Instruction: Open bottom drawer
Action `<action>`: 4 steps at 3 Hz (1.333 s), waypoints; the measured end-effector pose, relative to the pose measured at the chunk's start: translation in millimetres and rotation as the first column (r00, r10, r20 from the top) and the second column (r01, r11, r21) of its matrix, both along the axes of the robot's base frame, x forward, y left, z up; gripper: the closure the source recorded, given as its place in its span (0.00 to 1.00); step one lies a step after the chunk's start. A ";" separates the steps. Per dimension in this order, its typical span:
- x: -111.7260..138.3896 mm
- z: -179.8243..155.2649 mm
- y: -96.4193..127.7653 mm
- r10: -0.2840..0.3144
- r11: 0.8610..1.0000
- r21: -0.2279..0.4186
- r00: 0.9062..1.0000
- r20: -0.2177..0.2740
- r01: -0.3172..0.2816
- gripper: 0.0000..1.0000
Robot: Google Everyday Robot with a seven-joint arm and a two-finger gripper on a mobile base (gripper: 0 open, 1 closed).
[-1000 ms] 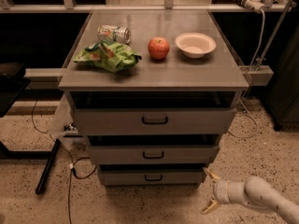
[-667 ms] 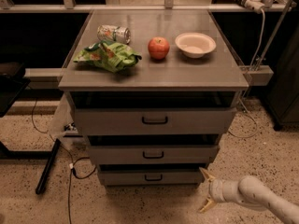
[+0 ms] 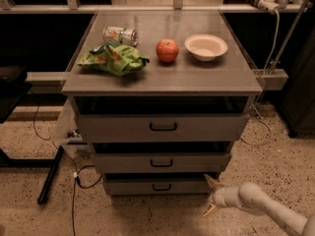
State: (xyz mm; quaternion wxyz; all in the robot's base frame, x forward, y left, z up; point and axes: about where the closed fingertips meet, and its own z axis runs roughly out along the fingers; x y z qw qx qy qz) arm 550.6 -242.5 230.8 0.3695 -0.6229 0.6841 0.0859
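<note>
- Lab or workshop: speckled floor (image 3: pixel 275 166), loose cables (image 3: pixel 73 200), power strip (image 3: pixel 261 3) at 1 o'clock.
- Grey metal table (image 3: pixel 197 73) with drawers.
- Robot hand (image 3: pixel 210 195), fingers spread, at 5 o'clock beside the bottom drawer (image 3: pixel 128 186).

The gripper (image 3: pixel 212 196) is hanging out in the lower right of the frame, fingers spread, right by the end of the bottom drawer (image 3: pixel 133 186).

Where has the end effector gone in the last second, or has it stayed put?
Yes, it moved. The end effector, fingers open, has shifted left, closer to the right end of the bottom drawer.
</note>
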 end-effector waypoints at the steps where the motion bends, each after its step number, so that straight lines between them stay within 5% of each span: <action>1: 25.3 -11.0 -0.5 -0.015 1.000 -0.018 0.999 0.036 0.016 0.00; 2: 47.9 -14.5 -1.1 -0.018 0.999 -0.042 0.998 0.066 0.021 0.00; 4: 71.5 -46.1 3.5 0.011 0.997 -0.070 0.999 0.032 -0.009 0.00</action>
